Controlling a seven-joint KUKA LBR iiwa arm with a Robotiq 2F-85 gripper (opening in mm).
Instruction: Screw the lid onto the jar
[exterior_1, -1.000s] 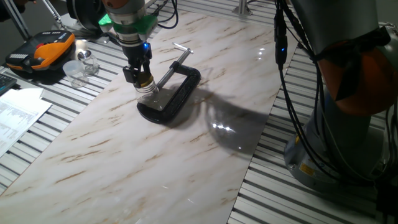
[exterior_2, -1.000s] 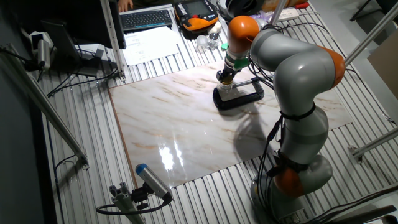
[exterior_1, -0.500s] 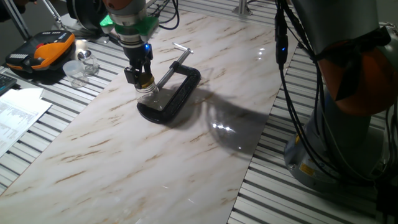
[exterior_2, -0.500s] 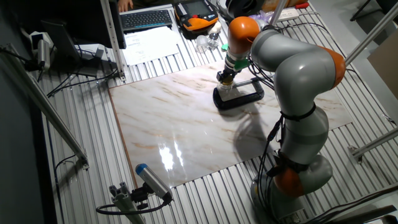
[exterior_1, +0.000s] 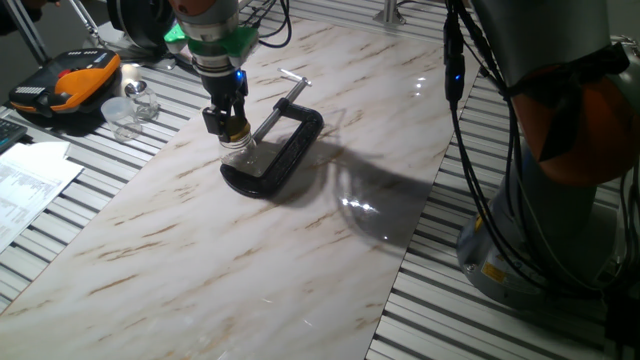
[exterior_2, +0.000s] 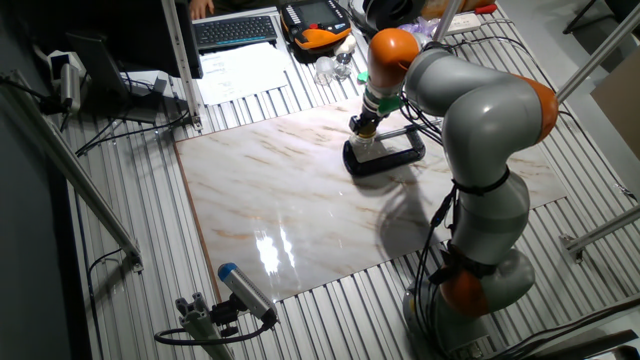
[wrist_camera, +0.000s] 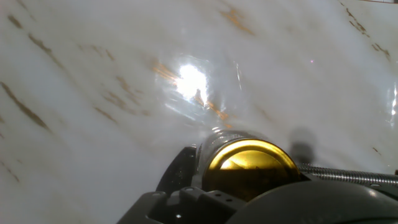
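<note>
No brand, label or writing is legible to me in any view; the printed sheets at the tabletop's edge are too small to read. In one fixed view I see my fingers pointing straight down, clenched on the lid, which shows as a thin gold band between the black fingertips. Directly beneath it stands the jar, upright on the marbled tabletop inside the opening of the black clamp, whose screw bar rises towards the far side. The lid sits on the jar's mouth; whether the threads have caught I cannot tell. The other fixed view shows what this one does not: the whole grey-and-orange arm bending over the clamp and a keyboard beyond the tabletop; there too the lid shows below the fingers. The hand view alone shows the lid from above as a shiny gold disc, just beyond the dark body of the hand, with the clamp's threaded screw running off to the right and a bright glare on the tabletop.
</note>
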